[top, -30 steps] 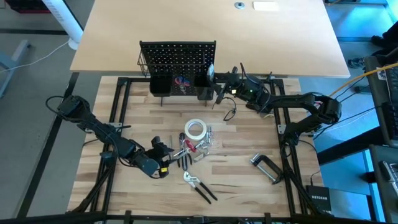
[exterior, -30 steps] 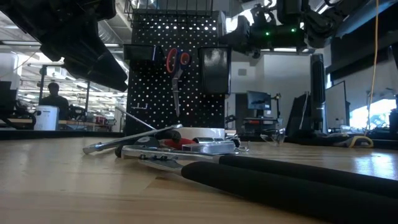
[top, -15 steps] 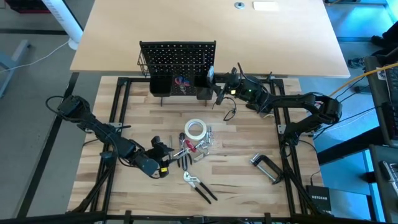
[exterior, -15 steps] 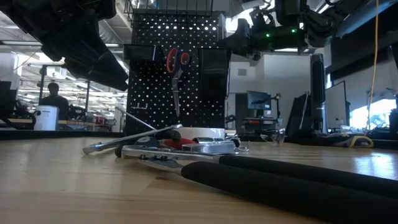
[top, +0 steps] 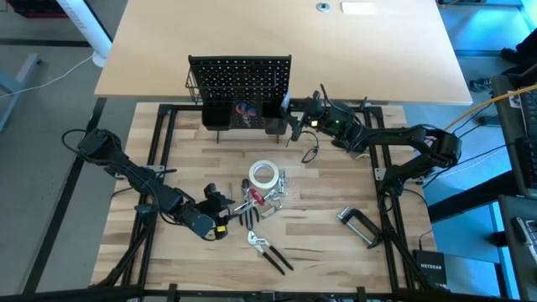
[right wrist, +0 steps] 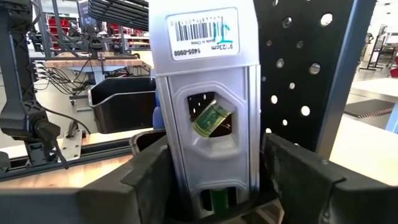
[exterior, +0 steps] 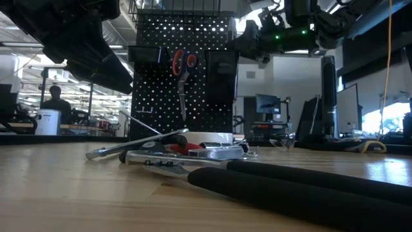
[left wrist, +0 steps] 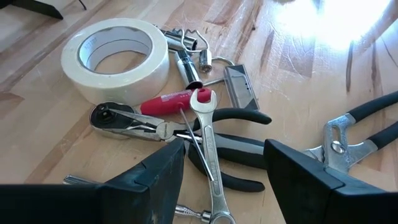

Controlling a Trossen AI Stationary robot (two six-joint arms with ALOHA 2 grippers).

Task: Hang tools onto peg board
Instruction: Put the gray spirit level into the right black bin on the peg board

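The black peg board [top: 239,80] stands upright at the table's far side, with red-handled scissors [exterior: 183,64] hanging on it between two black cups [exterior: 221,71]. My right gripper [top: 291,117] is at the board's right cup, open around the silver spirit level [right wrist: 208,93]. My left gripper [left wrist: 224,180] is open just above a pile of tools: a wrench [left wrist: 208,143], black-handled pliers [left wrist: 239,149], a red-handled driver [left wrist: 165,101] and the white tape roll [left wrist: 118,59]. A C-clamp [top: 359,225] lies on the table at the right. My right gripper has its two fingers open either side of the spirit level, near one end, just below the vial window. The fingers come level from the table's right. The level sticks out beyond the fingertips, clear of the table, beside the peg board's right edge [right wrist: 298,68].
A second pair of long-handled pliers [top: 268,252] lies near the table's front. A wire basket [top: 195,84] hangs on the board's left side. A person [exterior: 55,103] shows far off in the room behind.
My right gripper has opened wider, letting go of the spirit level.
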